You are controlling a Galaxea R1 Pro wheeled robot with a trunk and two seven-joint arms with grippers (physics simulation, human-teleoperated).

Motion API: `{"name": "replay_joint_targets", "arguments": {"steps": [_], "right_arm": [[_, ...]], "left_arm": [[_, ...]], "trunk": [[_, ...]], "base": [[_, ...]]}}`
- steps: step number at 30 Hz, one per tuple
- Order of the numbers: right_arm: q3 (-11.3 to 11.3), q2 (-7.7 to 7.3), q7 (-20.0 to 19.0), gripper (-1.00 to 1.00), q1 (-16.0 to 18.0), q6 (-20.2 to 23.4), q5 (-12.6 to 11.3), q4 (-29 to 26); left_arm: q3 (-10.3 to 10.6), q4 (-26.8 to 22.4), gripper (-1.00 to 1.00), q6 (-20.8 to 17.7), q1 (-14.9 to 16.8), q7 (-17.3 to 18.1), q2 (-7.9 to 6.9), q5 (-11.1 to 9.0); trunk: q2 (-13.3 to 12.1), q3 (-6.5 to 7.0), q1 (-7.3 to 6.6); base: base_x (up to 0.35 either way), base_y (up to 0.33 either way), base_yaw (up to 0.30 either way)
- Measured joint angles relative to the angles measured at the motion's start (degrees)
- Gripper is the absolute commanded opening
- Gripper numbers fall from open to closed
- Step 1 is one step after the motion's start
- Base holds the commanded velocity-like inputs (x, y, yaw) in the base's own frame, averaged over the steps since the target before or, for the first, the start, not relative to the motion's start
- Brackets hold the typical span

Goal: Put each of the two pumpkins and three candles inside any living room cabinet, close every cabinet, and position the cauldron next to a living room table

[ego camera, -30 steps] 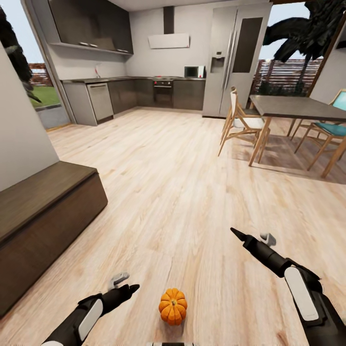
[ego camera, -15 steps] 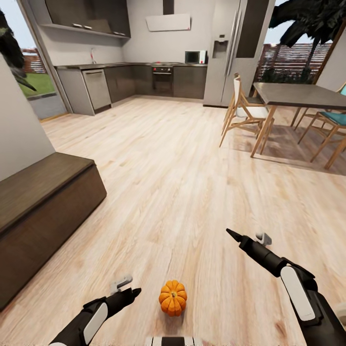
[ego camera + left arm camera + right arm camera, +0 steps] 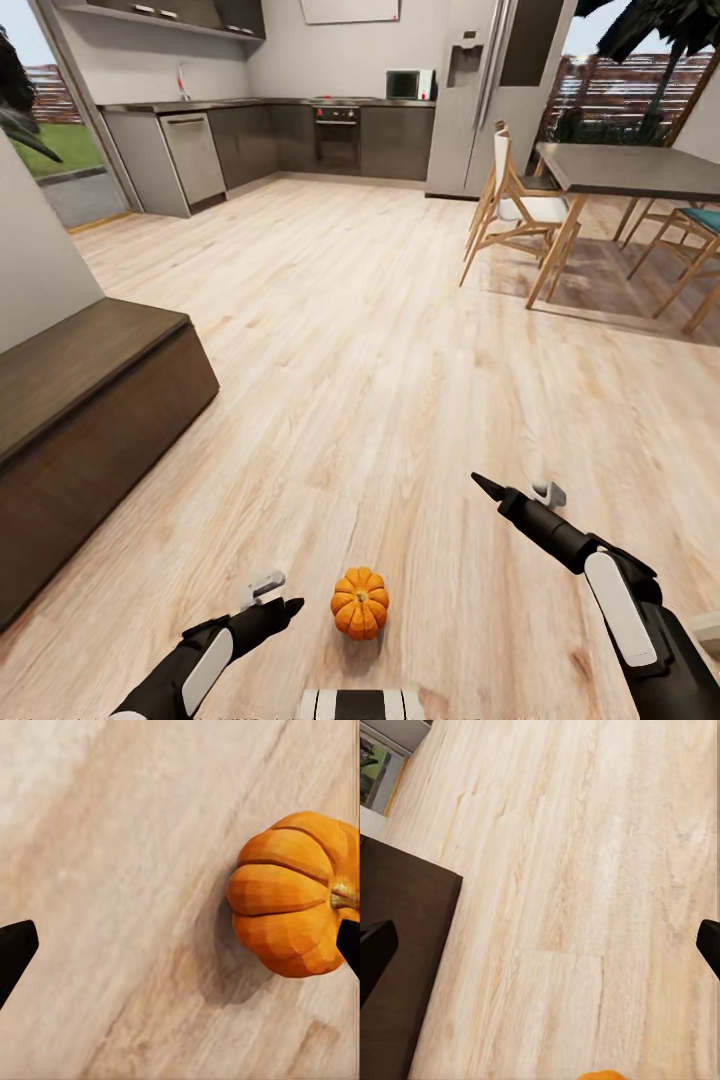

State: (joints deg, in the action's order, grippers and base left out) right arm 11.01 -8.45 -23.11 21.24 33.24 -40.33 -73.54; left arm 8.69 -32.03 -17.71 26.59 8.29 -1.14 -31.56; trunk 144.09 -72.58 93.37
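Dark brown cabinet sits low along the wall at far left, drawers shut. Left gripper hovers low over the wood floor, jaws spread wide w/ nothing between; in the left wrist view one fingertip is right by the pumpkin. Pumpkin rests upright on the floor, just right of that gripper. Right gripper is higher, further right, jaws spread, empty. Dining table w/ chairs far right.
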Motion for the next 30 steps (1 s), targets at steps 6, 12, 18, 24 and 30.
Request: {"name": "replay_joint_targets", "arguments": {"steps": [6, 12, 18, 24, 30], "right_arm": [[0.1, -0.01, 0.0, 1.00, 0.0, 0.0, 0.0, 0.0], [0.1, 0.00, 0.0, 1.00, 0.0, 0.1, 0.0, 0.0], [0.0, 0.00, 0.0, 1.00, 0.0, 0.0, 0.0, 0.0], [0.1, 0.00, 0.0, 1.00, 0.0, 0.0, -0.1, 0.0], [0.0, 0.00, 0.0, 1.00, 0.0, 0.0, -0.2, 0.0]], "left_arm": [[0.2, -2.4, 1.00, -0.5, 0.1, 0.2, 0.10, 0.0], [0.3, -5.0, 1.00, -0.7, 0.1, 0.1, -0.19, -0.1], [0.2, -5.7, 1.00, -0.8, 0.1, 0.1, -0.39, -0.3], [0.0, -5.8, 1.00, -0.8, 0.1, 0.1, -0.51, -0.6], [-0.1, -5.9, 1.00, -0.8, 0.1, 0.1, -0.48, -0.6]], "trunk": [[0.1, -1.12, 0.15], [0.2, -2.21, 0.31], [0.2, -3.49, 0.46], [0.3, -3.68, 0.49], [0.3, -3.64, 0.49]], "base": [[0.000, 0.000, -0.217], [0.000, 0.000, -0.200], [0.000, 0.000, -0.024], [0.000, 0.000, -0.105], [0.000, 0.000, -0.041]]}}
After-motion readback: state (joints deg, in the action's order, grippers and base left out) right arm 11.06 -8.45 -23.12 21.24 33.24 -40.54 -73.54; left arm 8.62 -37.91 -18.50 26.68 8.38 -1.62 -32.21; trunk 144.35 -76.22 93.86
